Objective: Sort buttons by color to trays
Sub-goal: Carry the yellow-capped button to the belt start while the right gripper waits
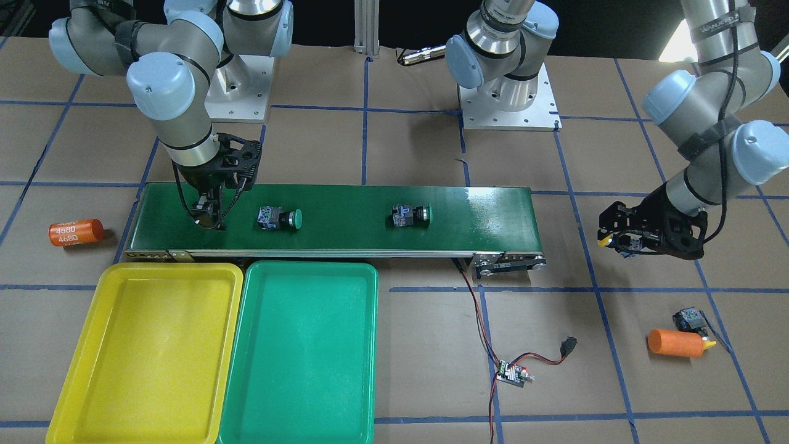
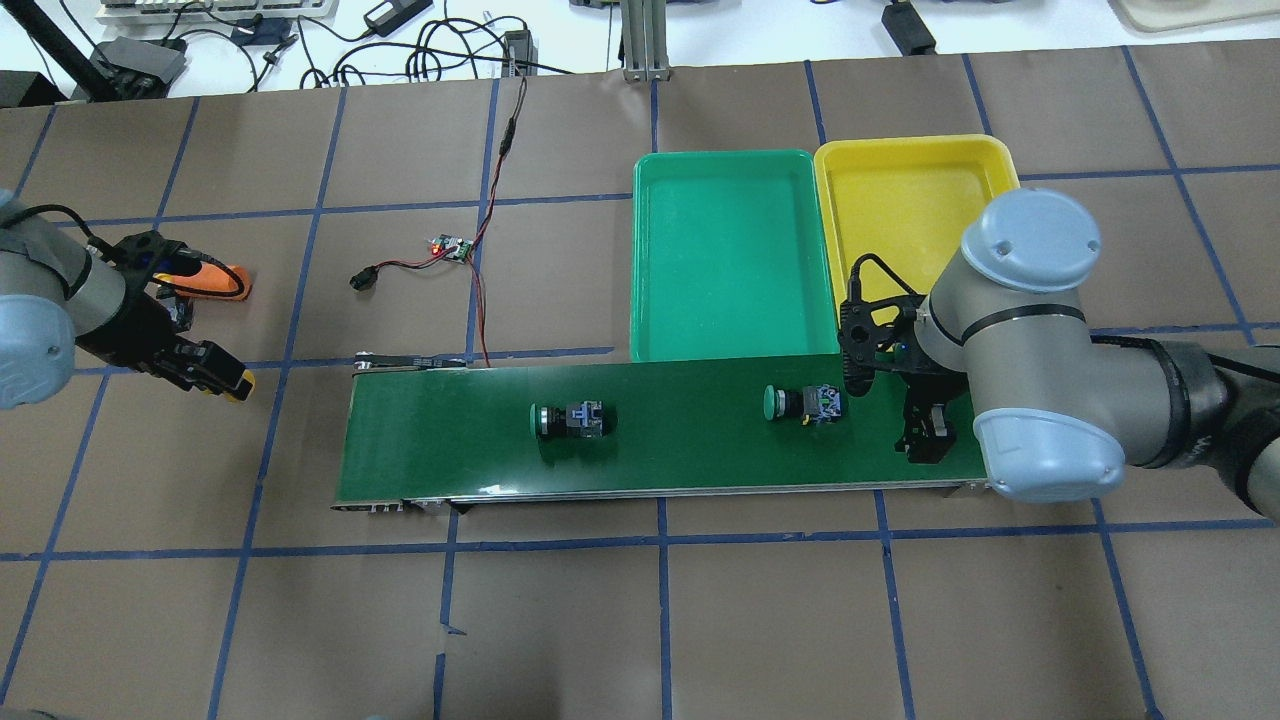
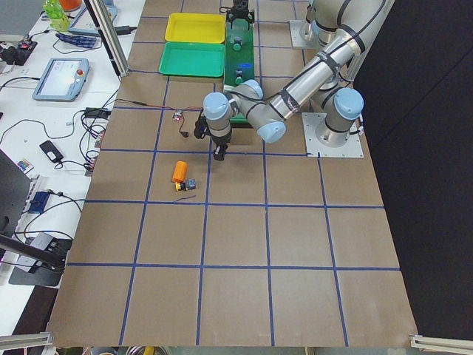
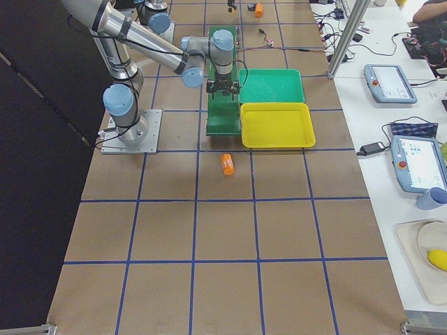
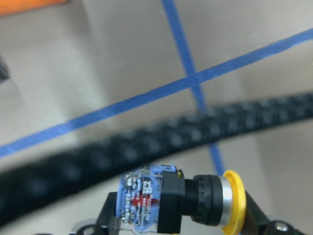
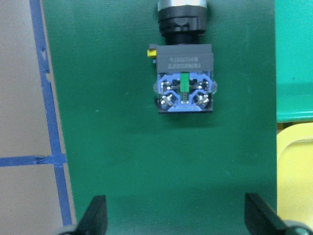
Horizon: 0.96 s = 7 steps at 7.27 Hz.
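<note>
Two green buttons lie on their sides on the dark-green conveyor belt, one left of centre in the front-facing view and the other near the middle, well apart. Each looks like a light, rigid plastic switch: a smooth round cap on a narrow neck and a square black-and-blue contact block behind it. The cap would likely slip or roll under the pads, so the flat sides of the block are the better place to pinch, without crushing the small screw terminals.

One yellow button is off the belt, clamped end to end by the left gripper above bare table at the right of the front-facing view. A fourth button lies just beside an orange cylinder at lower right, with a bit of yellow showing.

Spread wide and holding nothing, the right gripper hangs over the belt's end, and its wrist view shows the nearer green switch ahead, terminals toward the camera.

Both trays lie bare below the belt, the yellow tray touching the green tray.
</note>
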Motion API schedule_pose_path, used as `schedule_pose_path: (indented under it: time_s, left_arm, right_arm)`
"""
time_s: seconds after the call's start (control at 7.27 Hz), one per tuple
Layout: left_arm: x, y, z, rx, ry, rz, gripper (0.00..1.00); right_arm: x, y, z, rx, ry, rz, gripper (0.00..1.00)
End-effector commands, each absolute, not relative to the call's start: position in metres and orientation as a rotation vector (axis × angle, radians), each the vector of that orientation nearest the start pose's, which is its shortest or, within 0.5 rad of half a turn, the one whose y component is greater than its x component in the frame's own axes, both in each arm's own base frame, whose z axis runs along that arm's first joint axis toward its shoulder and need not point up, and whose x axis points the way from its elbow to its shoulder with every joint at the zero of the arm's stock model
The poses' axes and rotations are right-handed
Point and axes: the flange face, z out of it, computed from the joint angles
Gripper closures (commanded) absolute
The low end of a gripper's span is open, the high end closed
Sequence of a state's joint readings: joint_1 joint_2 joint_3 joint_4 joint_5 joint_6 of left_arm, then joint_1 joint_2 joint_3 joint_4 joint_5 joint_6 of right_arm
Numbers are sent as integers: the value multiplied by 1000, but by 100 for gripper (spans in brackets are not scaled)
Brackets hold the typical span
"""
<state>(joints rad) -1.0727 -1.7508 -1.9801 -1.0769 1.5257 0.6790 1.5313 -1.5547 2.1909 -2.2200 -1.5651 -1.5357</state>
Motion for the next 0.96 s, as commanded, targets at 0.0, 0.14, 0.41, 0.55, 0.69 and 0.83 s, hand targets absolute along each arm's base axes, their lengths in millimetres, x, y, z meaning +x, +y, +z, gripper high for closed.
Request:
schedule_pose_path:
  time_s: [0.0, 0.14, 0.41, 0.55, 0.69, 0.83]
  left_arm:
    - [30, -491, 259, 83, 3219, 126, 97]
    - [-9, -480, 251, -14, 3217, 164, 97]
    - [-54, -474, 252, -95, 3200, 163, 97]
    - [-63, -468, 254, -168, 3194, 167, 97]
    - [-73, -461, 253, -231, 3186, 175, 97]
    - [-84, -459, 253, -253, 3177, 178, 96]
  right_arm:
    - [117, -429, 256, -2142, 2309, -26, 0]
    - [117, -428, 256, -2141, 2308, -24, 0]
    - [118, -428, 256, -2143, 2307, -26, 0]
    - [118, -428, 256, -2143, 2306, -27, 0]
    - [121, -428, 255, -2150, 2300, -27, 0]
    - [127, -428, 257, -2173, 2293, -46, 0]
